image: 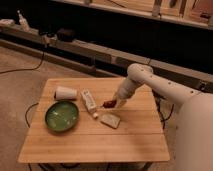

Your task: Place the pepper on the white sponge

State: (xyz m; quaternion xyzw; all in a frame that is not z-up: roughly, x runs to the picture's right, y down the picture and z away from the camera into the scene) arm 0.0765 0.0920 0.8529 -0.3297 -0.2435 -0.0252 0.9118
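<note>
The dark red pepper (107, 104) hangs at the tip of my gripper (111, 103), a little above the wooden table (90, 145). The gripper is shut on it, and the arm comes in from the right. The white sponge (111, 120) lies flat on the table just below and in front of the gripper, with nothing on it. The pepper is apart from the sponge, slightly behind it and to its left.
A white tube-shaped bottle (89, 100) lies just left of the gripper, with a small pale cap (95, 115) by its end. A white cup (65, 93) lies on its side at the back left. A green plate (62, 116) sits at the left.
</note>
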